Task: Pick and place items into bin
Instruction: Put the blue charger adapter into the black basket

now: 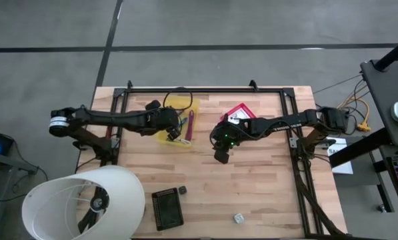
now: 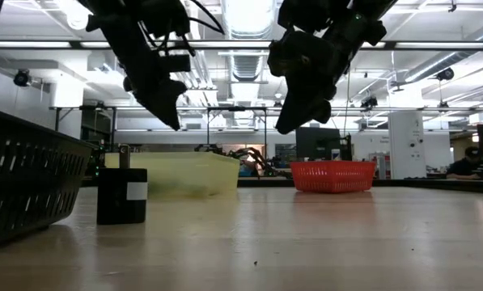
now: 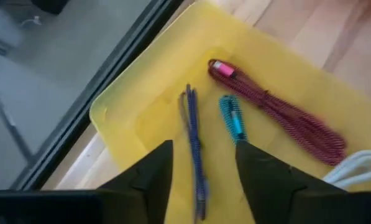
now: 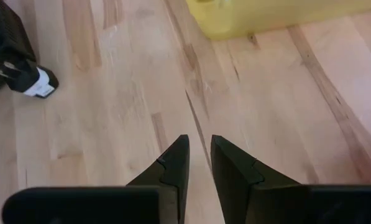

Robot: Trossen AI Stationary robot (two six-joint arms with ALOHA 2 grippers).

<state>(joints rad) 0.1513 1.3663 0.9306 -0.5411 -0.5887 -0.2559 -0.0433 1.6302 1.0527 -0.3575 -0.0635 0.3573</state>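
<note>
While the left tool (image 1: 174,131) hangs over the shallow yellow plastic bin (image 1: 164,139) at about 11 o'clock of the wooden bench (image 1: 265,193), its fingers are spread with nothing between them. The bin already holds a thin blue stick (image 3: 194,144), a short teal ribbed stick (image 3: 232,117), a coiled red-and-black braided cord with a magenta plug end (image 3: 278,114) and a bit of white cord (image 3: 359,167).

Right tool (image 1: 220,157) is mid-bench, raised off the surface, fingers nearly pressed together, pinching nothing; bare wood below it.

Still outside the bin:
- small black block with a white label (image 4: 25,79), near the flat black mesh tray (image 1: 167,208) at 7 o'clock
- small pale cube (image 1: 238,218) at 6 o'clock
- red mesh basket with a white packet (image 1: 237,113) at 12 o'clock

Risks, as I judge them:
- Left tool is well above the bin; a careless descent could nudge the rim and slide the bin, or snag the cord and drag it out.
- Cube and block are small and could squirt out of a pinch.
- Both arms near bench centre: collision if both go for the same item.

Writing: the label on the block and the packet print can't be read. No brand visible.
</note>
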